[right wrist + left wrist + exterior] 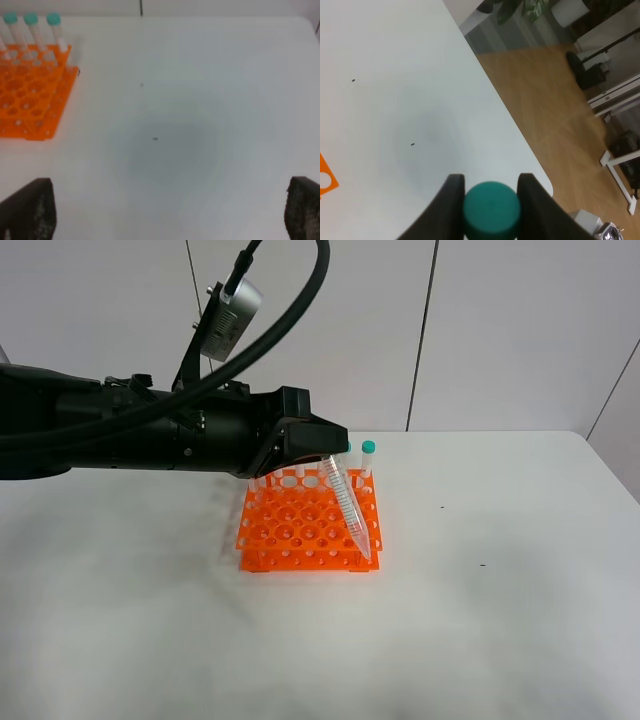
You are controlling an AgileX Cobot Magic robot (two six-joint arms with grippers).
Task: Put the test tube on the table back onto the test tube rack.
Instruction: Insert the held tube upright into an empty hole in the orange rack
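Note:
My left gripper [327,453] is shut on the teal cap end of the test tube [349,508]. The tube hangs tilted above the orange test tube rack [295,530], with its pointed tip near the rack's front right corner. In the left wrist view the teal cap [491,210] sits squeezed between the two black fingers [451,200]. Other capped tubes [367,455] stand in the rack's back row; three of them [31,30] show in the right wrist view, at the top left. My right gripper [170,200] is wide open and empty over the white table [500,590]. It is out of the exterior view.
The left arm's black body [130,430] and cable stretch across the left half of the table. The table's right edge and rounded corner [545,185] show in the left wrist view, with wooden floor and furniture beyond. Small dark specks [155,138] mark the tabletop.

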